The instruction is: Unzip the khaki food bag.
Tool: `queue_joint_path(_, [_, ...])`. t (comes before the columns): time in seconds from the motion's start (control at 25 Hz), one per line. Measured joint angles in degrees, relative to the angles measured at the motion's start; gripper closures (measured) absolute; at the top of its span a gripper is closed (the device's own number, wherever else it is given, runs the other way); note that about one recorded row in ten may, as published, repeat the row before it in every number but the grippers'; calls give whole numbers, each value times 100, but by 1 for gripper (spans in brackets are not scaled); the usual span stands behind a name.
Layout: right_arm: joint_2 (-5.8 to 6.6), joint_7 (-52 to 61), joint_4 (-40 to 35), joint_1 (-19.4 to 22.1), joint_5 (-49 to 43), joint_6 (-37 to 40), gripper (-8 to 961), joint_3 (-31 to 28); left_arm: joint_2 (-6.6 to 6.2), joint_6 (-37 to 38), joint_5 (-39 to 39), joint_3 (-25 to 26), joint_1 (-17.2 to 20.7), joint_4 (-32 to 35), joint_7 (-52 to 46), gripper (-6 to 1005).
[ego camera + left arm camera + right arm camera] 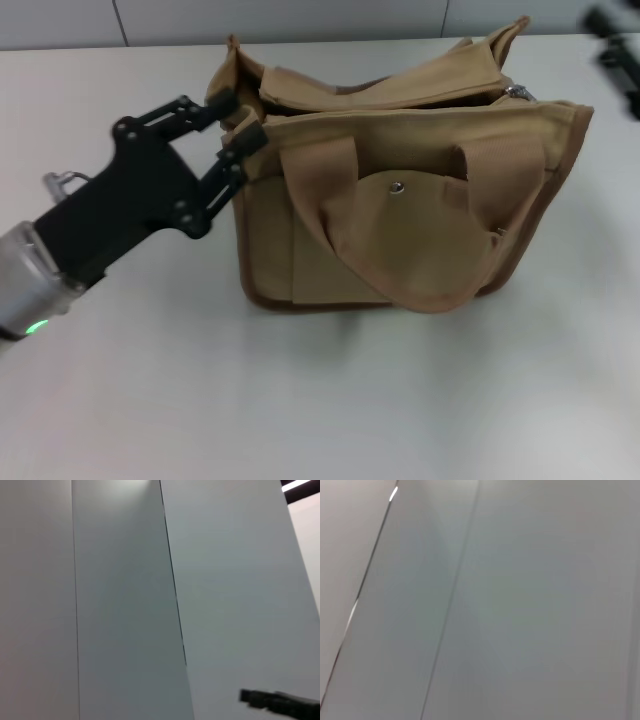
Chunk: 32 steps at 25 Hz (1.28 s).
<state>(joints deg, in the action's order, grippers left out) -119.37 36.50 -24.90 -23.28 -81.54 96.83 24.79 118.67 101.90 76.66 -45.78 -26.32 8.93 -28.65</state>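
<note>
Already gaping, the khaki food bag (400,200) (contents hidden) has left gripper (238,125) fingers letting go of its end.

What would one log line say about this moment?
left end effector: at khaki food bag's left top corner | bag top: gaping open | right end effector: far right, away

Pale white table (320,400) below, grey panelled wall (300,20) with dark seams behind.
</note>
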Motion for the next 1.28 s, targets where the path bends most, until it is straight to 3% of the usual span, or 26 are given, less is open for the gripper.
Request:
queue_joint_path(0.24, [60,963,-327,641,45,1164,496,140,-67,452,125,-98,461,866,-852,539])
queue_joint_path(0.36, [93,1549,-736,861,-721,1681,414,366,-126,579,513,-234,697,1476,-1475,446])
queue_joint_path(0.4, [113,1797,-871,884,-1385,1997,387,416,-193,604,1058,-469,753,1829,-1919,417])
queue_joint_path(0.44, [113,1797,-871,884,-1385,1997,359,416,-193,604,1058,-469,753,1829,-1919,388])
queue_joint_path(0.52, [136,1877,-902,779,-2518,2409,290,425,-248,603,1832,-716,678,1979,-2406,329])
queue_joint_path(0.68, [97,1904,-882,641,-3192,2342,120,390,-145,568,2128,-701,655,1992,-2471,243])
queue_joint_path(0.8, [53,1944,-864,600,-3338,2058,113,387,-84,485,2200,-683,664,1999,-2461,202])
queue_joint_path(1.28, [47,1962,-859,596,-3361,1987,106,378,-84,547,2208,-677,681,1999,-2488,200])
